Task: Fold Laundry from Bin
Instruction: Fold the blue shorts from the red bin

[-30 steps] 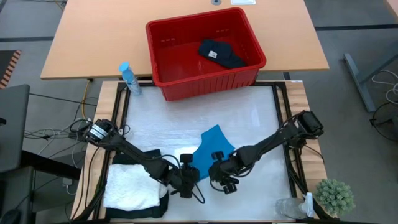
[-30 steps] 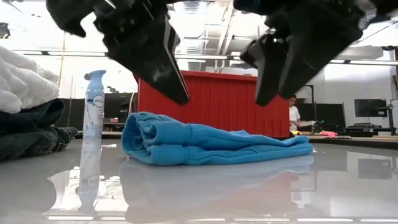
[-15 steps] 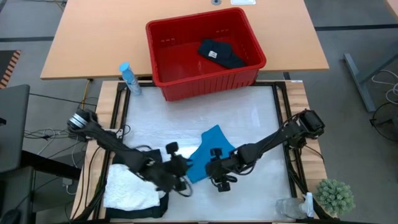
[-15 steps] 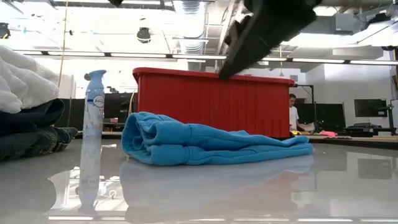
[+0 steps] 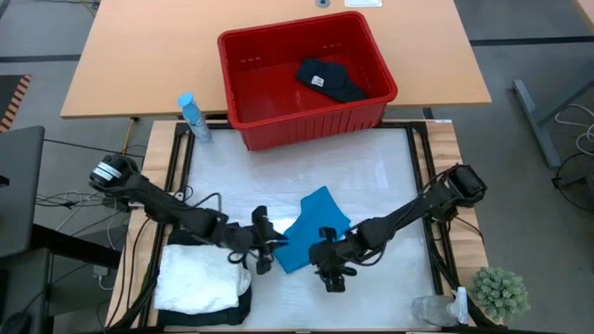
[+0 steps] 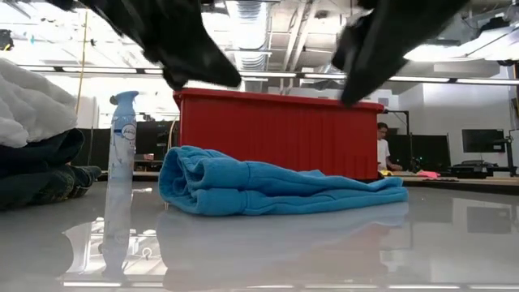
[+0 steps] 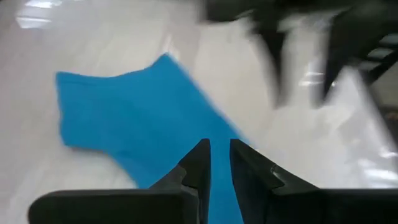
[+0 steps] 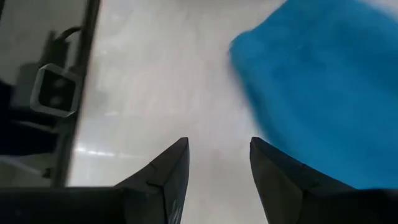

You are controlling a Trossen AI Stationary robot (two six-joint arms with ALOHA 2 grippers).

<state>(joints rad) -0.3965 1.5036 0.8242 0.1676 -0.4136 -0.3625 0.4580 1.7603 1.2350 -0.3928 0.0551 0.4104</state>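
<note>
A small bright blue cloth (image 5: 316, 223) lies folded flat on the white table top (image 5: 371, 176), thickest at its left end (image 6: 190, 182). My left gripper (image 5: 267, 252) hovers over its near left corner (image 7: 186, 168), fingers drawn together to a thin slit with nothing between them. My right gripper (image 5: 332, 276) hangs open over bare table just near of the cloth (image 8: 329, 87). The red bin (image 5: 302, 74) stands at the far edge with a black garment (image 5: 329, 79) inside. A white crinkled item (image 5: 195, 283) rests on dark garments (image 6: 40, 174) at the near left.
A blue-capped spray bottle (image 5: 192, 116) stands left of the bin. A small potted plant (image 5: 501, 292) and a clear plastic thing (image 5: 436, 311) sit at the near right corner. Bare table lies between the cloth and the bin. A person (image 6: 383, 150) sits in the room behind.
My left gripper has risen and drawn back toward the table's left, tipping closer to level; its arm has pulled back with it. My right gripper has rolled about its own axis, rising slightly. The blue cloth has not moved.
</note>
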